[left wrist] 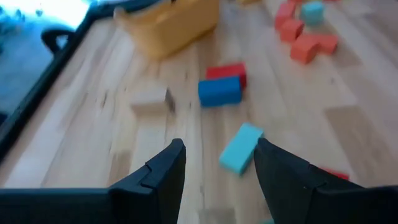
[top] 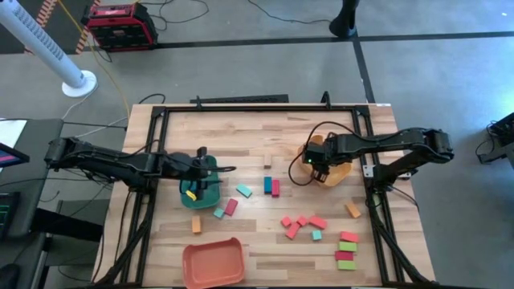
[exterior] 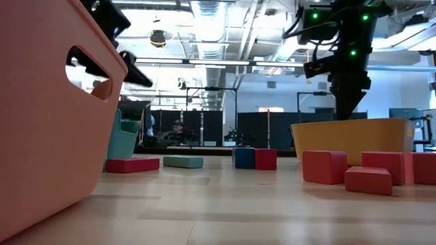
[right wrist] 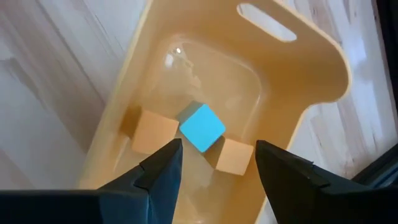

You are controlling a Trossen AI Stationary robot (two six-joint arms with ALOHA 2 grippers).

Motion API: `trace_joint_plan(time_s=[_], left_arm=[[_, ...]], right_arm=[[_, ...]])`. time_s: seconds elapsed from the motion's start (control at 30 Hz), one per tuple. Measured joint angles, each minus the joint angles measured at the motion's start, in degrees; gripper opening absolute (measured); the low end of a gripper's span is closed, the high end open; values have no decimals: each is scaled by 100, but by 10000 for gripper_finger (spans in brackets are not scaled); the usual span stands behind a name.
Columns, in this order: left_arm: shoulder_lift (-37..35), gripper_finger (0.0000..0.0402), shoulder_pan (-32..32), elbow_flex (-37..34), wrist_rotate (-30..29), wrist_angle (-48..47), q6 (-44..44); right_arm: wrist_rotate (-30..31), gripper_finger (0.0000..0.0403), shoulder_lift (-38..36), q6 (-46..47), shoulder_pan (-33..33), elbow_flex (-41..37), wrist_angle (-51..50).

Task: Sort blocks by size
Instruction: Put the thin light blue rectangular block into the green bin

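Right gripper (right wrist: pixel 214 165) positioned over yellow tray (right wrist: pixel 311 68), fingers apart and empty; inside the tray, one small blue cube (right wrist: pixel 202 127) between two tan cubes (right wrist: pixel 152 132). Left gripper (left wrist: pixel 217 171) above green tray (top: pixel 197 197), fingers apart, nothing held. Remaining blocks (top: pixel 303 226) scattered across table (top: pixel 241 128), salmon tray (top: pixel 213 263) at near edge

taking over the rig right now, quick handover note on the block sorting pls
Right gripper: jaws open, empty, over the yellow tray.
Left gripper: jaws open, empty, over the green tray.
Done: yellow tray holds a small teal cube and two tan cubes.
Salmon tray shows empty in the high view.
Left: loose blocks on the table, such as the blue block, red block and teal bar.
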Motion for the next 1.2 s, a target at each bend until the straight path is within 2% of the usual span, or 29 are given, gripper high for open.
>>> trace_joint_plan(time_s=[0.13,0.27,0.43,0.6,0.87,1.2], left_arm=[[194,181,0,317,11,92,296],[702,181,0,739,41,46,574],[1718,181,0,1380,363,-257,893],[2829,181,7,2145,414,-1016,1184],[4301,181,22,3153,912,-1908,1476],[5115,181,174,3620,1220,-2325,1549]], right_arm=[[0,235,-94,-49,0,0,86],[0,235,-285,-52,4,1,199],[0,235,-651,-55,189,2,455],[0,235,-1002,-59,484,3,752],[0,235,-1217,-49,859,4,992],[0,235,-1222,-44,1036,4,1040]])
